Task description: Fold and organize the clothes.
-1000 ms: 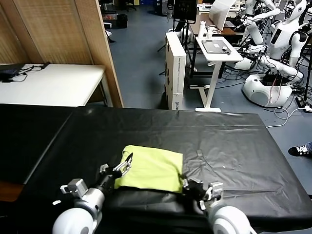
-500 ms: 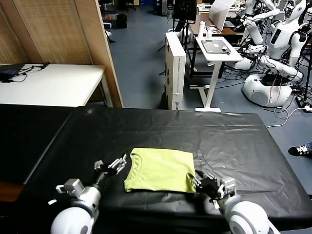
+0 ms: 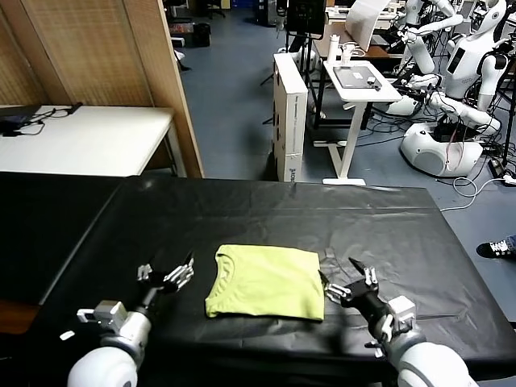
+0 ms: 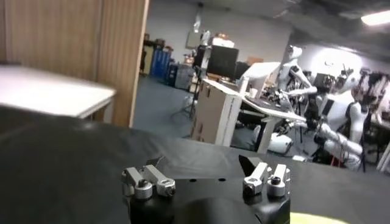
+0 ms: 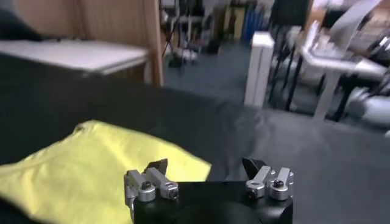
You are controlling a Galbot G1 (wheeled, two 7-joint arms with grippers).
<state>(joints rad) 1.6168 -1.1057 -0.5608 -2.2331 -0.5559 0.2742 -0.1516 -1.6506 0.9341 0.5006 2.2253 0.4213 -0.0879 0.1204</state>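
Note:
The clothes, a lime yellow-green T-shirt (image 3: 264, 281), lie folded into a flat rectangle on the black table (image 3: 266, 210), ribbed neck at the left fold. My left gripper (image 3: 167, 274) hovers open just left of the shirt, apart from it. Open as well, my right gripper (image 3: 349, 286) sits just right of the shirt's right edge, holding nothing. In the right wrist view the shirt (image 5: 91, 167) spreads before the open right gripper (image 5: 206, 165). The left wrist view shows the open left gripper (image 4: 201, 168) over bare black cloth.
A white table (image 3: 89, 137) stands at the back left beside a wooden partition (image 3: 121, 56). Beyond the far edge stand a white cabinet (image 3: 290, 113), a small white desk (image 3: 359, 85) and other robots (image 3: 451, 97).
My right gripper has let go of the shirt's right edge, opened and drawn back to the right. The left gripper moved left, away from the shirt. The shirt shifted right and now lies flat.

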